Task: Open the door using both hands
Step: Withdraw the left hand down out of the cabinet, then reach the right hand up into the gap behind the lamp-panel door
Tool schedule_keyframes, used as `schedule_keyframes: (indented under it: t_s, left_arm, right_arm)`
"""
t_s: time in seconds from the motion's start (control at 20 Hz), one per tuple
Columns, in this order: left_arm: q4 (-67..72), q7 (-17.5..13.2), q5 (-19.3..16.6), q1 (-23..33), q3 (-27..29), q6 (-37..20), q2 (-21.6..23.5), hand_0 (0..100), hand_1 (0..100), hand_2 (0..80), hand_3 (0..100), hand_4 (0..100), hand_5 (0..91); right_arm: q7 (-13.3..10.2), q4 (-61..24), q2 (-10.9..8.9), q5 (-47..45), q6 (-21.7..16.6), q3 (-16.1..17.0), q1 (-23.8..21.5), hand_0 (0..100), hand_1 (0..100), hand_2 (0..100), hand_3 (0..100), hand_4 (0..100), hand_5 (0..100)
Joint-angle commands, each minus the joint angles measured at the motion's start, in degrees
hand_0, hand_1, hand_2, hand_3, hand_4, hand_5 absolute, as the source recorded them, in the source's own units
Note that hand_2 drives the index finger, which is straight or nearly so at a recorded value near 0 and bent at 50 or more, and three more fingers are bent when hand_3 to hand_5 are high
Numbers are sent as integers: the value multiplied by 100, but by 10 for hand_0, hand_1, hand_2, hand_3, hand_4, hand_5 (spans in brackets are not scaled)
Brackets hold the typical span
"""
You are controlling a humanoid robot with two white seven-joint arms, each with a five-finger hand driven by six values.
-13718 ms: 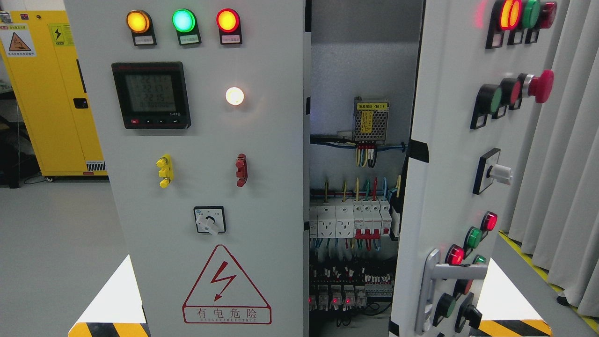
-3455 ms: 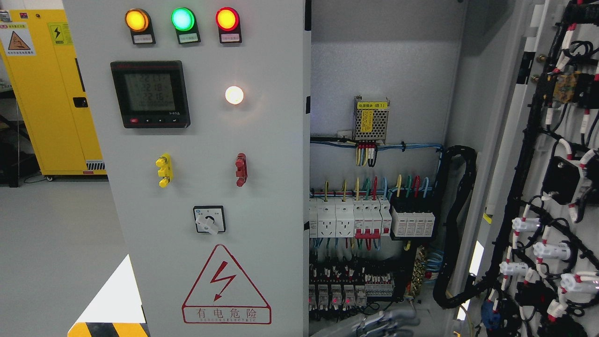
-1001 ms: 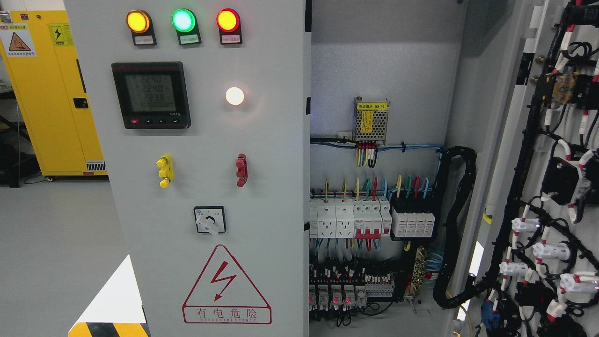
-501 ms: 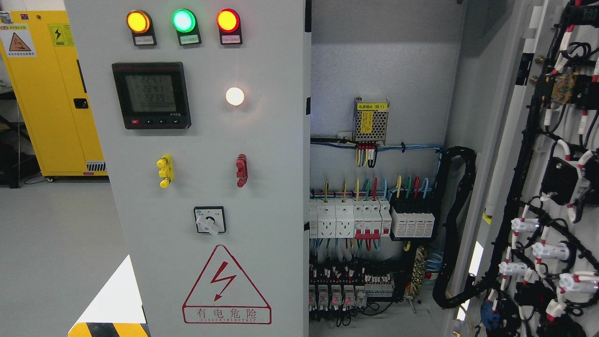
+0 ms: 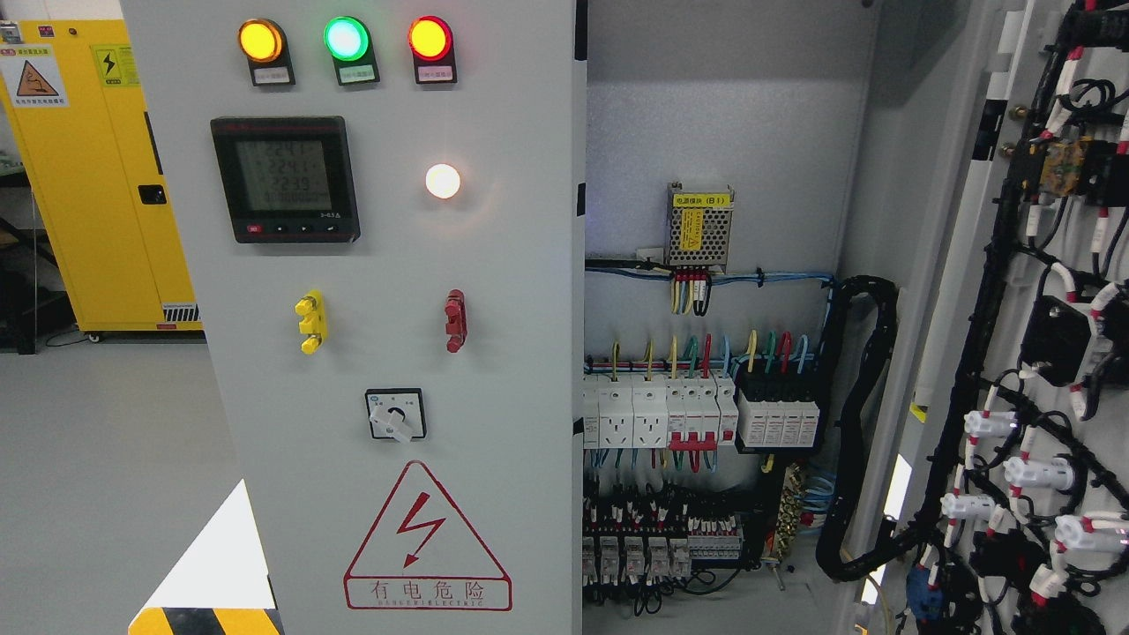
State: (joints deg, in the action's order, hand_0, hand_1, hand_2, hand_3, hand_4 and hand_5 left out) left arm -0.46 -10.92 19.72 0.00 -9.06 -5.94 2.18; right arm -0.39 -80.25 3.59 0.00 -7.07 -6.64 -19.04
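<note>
The grey electrical cabinet's right door (image 5: 979, 291) stands swung wide open at the right edge, its wired inner face with black cable bundles (image 5: 1050, 353) turned toward me. The cabinet interior (image 5: 714, 132) is exposed, with a small power supply (image 5: 699, 226), a row of white breakers (image 5: 657, 414) and relays below. The left door (image 5: 388, 291) is shut, carrying three lamps, a meter (image 5: 285, 179), a rotary switch (image 5: 395, 415) and a red warning triangle (image 5: 427, 540). Neither of my hands is in the picture.
A yellow safety cabinet (image 5: 97, 176) stands at the back left on the grey floor (image 5: 106, 467). A thick black cable conduit (image 5: 860, 423) loops from the cabinet to the open door. Yellow-black floor marking (image 5: 207, 620) shows at the bottom left.
The right door, half open 13.7 s ago, now stands fully open. A grey hand seen at the bottom 3.5 s ago has left the view. Nothing moved in the last second.
</note>
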Motion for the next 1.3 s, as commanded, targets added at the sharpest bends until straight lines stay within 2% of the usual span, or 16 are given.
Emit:
schedule_keyframes:
  t_s: [0.0,0.1,0.35,0.65,0.9,1.15,1.25]
  left_arm:
    - [-7,194,-3,44,-8,259,134,120,556,0,0,0,0]
    - [-7,414,-3,53,-8,278,143,120,556,0,0,0,0]
    - [-24,424,6,53,-8,216,196,120,556,0,0,0,0]
    - [-33,397,6,53,0,190,195,120,556,0,0,0,0]
    - [-77,406,6,35,-8,181,152,120,556,0,0,0,0]
    - [-104,397,-3,-105,-17,181,81,120,556,0,0,0,0]
    - [-104,397,-3,-149,-17,181,99,120,556,0,0,0,0]
  right_arm:
    - [-14,-3372,203,26,-22,-733,162,0,500,40,0,0,0]
    - [-14,-3531,221,26,-40,-760,295,0,500,40,0,0,0]
    - [-49,-3638,326,35,-49,-1049,690,0,500,40,0,0,0]
    - [-32,-3463,352,61,-14,-1059,1288,0,500,40,0,0,0]
    - [-32,-3339,370,53,240,-1050,1753,0,500,40,0,0,0]
    - [-40,-2980,370,44,882,-1024,2544,0,500,40,0,0,0]
    - [-41,-2786,370,44,891,-1024,2782,0,500,40,0,0,0]
